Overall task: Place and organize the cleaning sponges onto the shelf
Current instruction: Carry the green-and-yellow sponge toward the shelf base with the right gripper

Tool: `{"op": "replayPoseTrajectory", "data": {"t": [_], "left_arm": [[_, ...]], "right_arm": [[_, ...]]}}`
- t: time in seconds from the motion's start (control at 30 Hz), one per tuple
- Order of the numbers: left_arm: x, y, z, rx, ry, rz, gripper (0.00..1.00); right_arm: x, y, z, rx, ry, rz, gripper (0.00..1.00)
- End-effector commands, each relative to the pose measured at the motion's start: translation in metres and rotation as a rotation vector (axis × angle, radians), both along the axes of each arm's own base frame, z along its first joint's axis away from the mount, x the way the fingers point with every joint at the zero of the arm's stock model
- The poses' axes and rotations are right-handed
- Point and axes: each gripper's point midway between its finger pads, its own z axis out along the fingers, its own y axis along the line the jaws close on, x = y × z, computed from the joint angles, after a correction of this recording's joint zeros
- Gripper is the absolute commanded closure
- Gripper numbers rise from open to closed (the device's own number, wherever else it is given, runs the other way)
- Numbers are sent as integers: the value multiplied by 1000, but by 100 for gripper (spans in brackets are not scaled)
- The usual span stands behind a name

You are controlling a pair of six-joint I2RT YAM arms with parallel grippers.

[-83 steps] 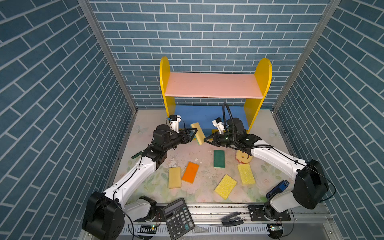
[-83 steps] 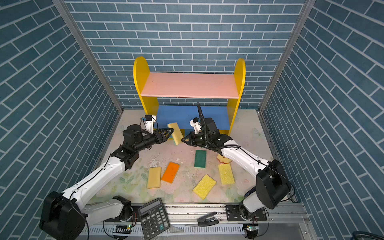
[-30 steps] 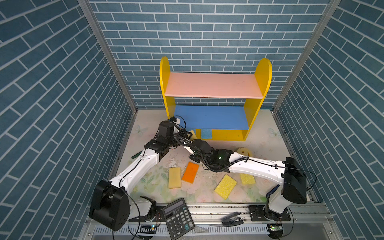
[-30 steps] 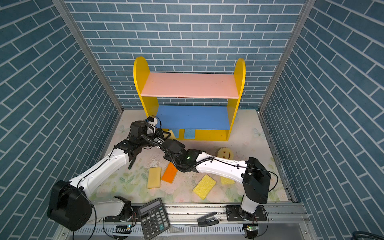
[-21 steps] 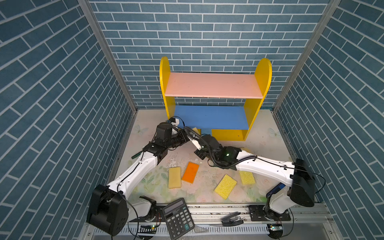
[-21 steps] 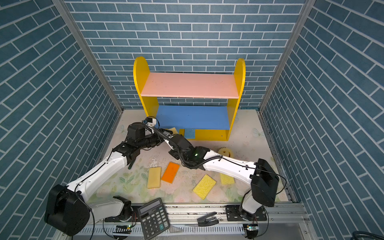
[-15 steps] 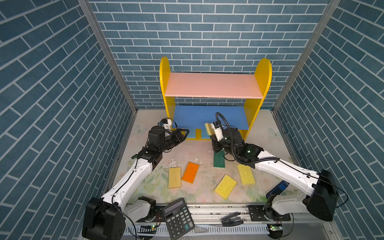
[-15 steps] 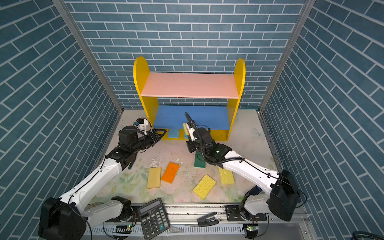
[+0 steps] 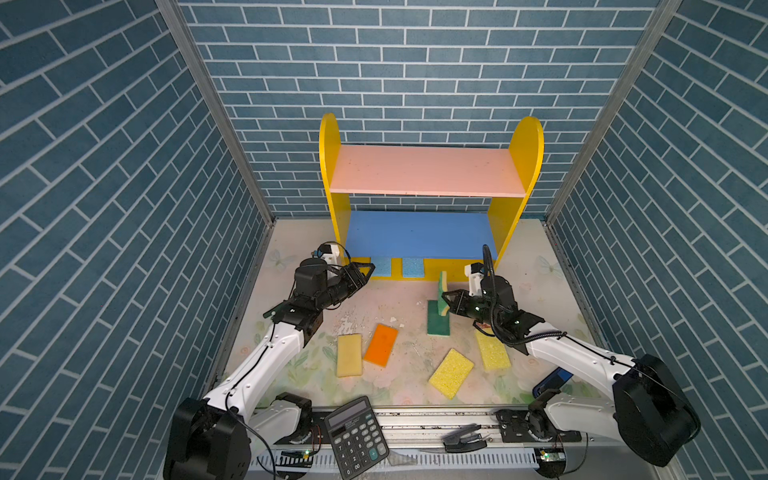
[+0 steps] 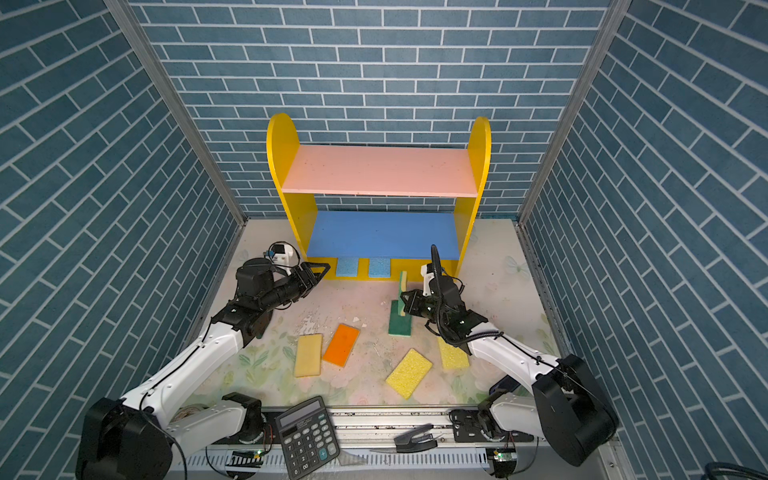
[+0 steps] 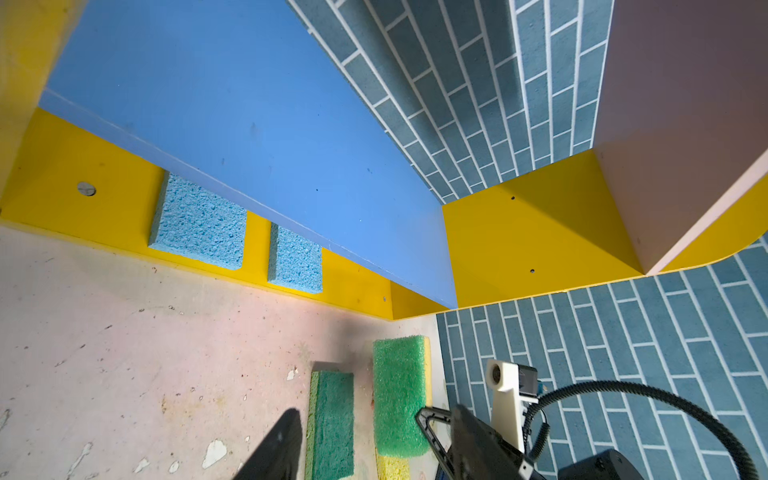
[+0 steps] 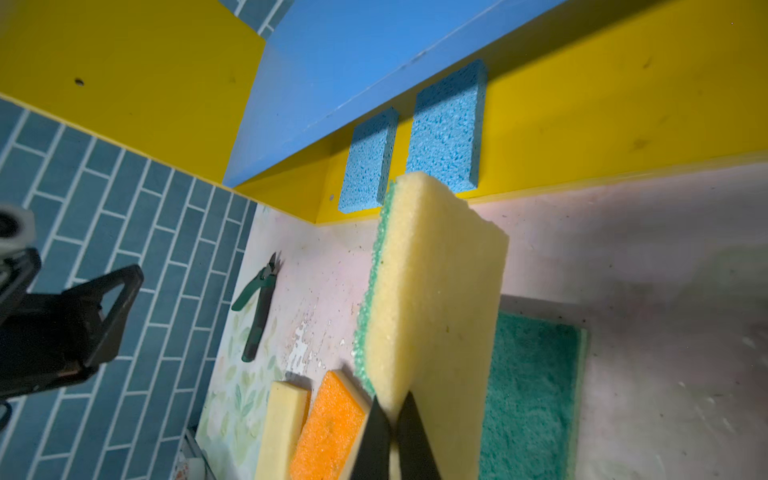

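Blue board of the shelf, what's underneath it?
Two light blue sponges lie side by side on the yellow base, apart, their front ends poking out. Their rear ends run under the blue board and are covered, as is the rest of the base behind them.

No text, label, brand or number can be read anywhere. The only thing carrying print is the calculator [image 9: 356, 436], which lies at the near edge of the table by the arm bases, well apart from the left fingers [image 9: 362, 264]. In both top views its keys show small white marks and a thin line of print sits under its display, but all of this is too small and blurred to make out, and the display itself shows no readable figure.
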Motion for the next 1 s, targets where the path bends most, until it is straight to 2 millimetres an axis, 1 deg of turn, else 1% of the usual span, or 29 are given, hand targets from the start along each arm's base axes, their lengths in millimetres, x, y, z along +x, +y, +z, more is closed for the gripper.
{"op": "replayPoseTrajectory", "data": {"t": [0.0, 0.07, 0.13, 0.23, 0.33, 0.37, 0.4, 0.57, 0.67, 0.77, 0.8, 0.9, 0.97], "left_arm": [[-3, 2, 4, 14, -25, -4, 41], [-4, 3, 3, 16, -23, -4, 41], [-4, 3, 6, 13, -29, -3, 41], [-4, 3, 7, 16, -35, -2, 41], [-5, 4, 7, 20, -40, -2, 41], [-6, 4, 3, 24, -33, -3, 41], [-7, 4, -3, 27, -21, -3, 41], [-6, 3, -10, 22, -6, -6, 41], [-5, 2, -13, 16, 1, -7, 41], [-3, 1, -12, 8, -4, -7, 41], [-2, 1, -13, 8, -3, -7, 41], [-1, 0, -14, 8, 4, -12, 41], [0, -1, -14, 4, 3, -14, 41]], "right_arm": [[19, -7, 14, 106, -26, -41, 100], [32, -13, 11, 133, -27, -68, 100], [45, -12, 6, 175, -21, -81, 100], [58, -4, -8, 225, 12, -79, 100], [66, 4, -22, 273, 46, -82, 100], [68, 4, -25, 279, 49, -88, 100], [69, 4, -31, 276, 55, -93, 100], [70, 2, -49, 254, 88, -113, 100], [69, -10, -64, 210, 120, -164, 100], [66, -23, -78, 160, 161, -206, 99], [65, -27, -83, 139, 176, -217, 96], [60, -39, -92, 95, 210, -258, 90], [58, -44, -93, 78, 211, -264, 81]]}}
